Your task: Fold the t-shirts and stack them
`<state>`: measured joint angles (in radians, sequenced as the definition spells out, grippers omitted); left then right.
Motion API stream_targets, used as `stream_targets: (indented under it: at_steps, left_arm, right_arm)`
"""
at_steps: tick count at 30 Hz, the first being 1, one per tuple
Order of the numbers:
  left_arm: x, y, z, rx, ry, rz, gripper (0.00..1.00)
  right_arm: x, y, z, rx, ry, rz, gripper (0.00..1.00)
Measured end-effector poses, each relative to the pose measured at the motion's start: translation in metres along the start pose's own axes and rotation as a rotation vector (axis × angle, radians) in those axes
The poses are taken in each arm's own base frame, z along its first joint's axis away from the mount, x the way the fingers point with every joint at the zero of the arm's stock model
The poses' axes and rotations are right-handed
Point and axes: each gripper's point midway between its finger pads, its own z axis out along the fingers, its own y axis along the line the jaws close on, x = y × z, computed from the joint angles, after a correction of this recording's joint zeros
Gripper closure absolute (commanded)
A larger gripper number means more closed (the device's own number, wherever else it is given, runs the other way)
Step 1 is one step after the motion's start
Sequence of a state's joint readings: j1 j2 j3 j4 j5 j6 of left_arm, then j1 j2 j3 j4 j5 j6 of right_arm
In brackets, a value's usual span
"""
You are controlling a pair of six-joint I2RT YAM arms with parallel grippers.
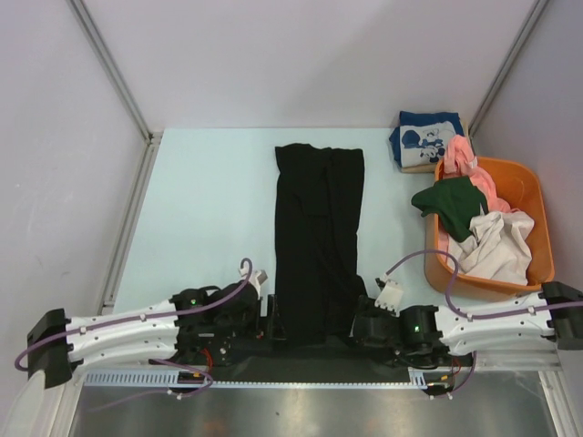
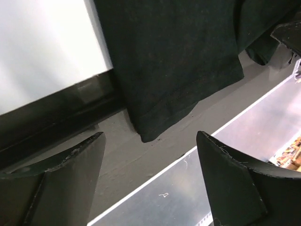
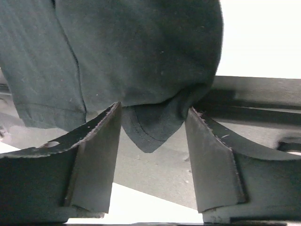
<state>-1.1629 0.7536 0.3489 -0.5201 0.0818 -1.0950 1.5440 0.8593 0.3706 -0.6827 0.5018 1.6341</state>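
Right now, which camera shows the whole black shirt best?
The top view: the black shirt lies whole, a long folded strip on the table. The left wrist view catches only a hem corner; the right wrist view, only a bunched corner between the fingers of its end effector.

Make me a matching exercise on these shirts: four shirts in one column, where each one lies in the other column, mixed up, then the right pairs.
1 black t-shirt
2 navy t-shirt
3 dark green t-shirt
4 off-white t-shirt

A folded on the table beside the orange basket
B draped over the basket's rim
C laid out as a long strip mid-table
D bunched inside the basket

Pairs: 1-C, 2-A, 3-B, 4-D
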Motion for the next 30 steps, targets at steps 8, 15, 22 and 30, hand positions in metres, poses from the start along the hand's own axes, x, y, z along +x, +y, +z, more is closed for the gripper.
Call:
stream_targets:
  at_steps: [8,15,22,30]
  left_arm:
    - [0.016,-0.007,0.014,0.054,0.030,-0.032,0.27]
    - [0.021,-0.012,0.024,0.057,0.027,-0.057,0.69]
    - [0.000,-0.015,0.009,0.002,-0.072,-0.050,1.00]
    - [-0.046,-0.085,-0.064,0.178,-0.235,-0.043,1.00]
  right_arm:
    - [0.007,0.008,0.005,-0.021,-0.025,-0.020,0.54]
    - [0.012,0.008,0.005,-0.024,-0.024,-0.011,0.94]
    - [0.006,0.015,-0.018,-0.033,-0.010,-0.008,1.00]
    - [-0.017,0.059,-0.073,-0.146,-0.005,0.028,1.00]
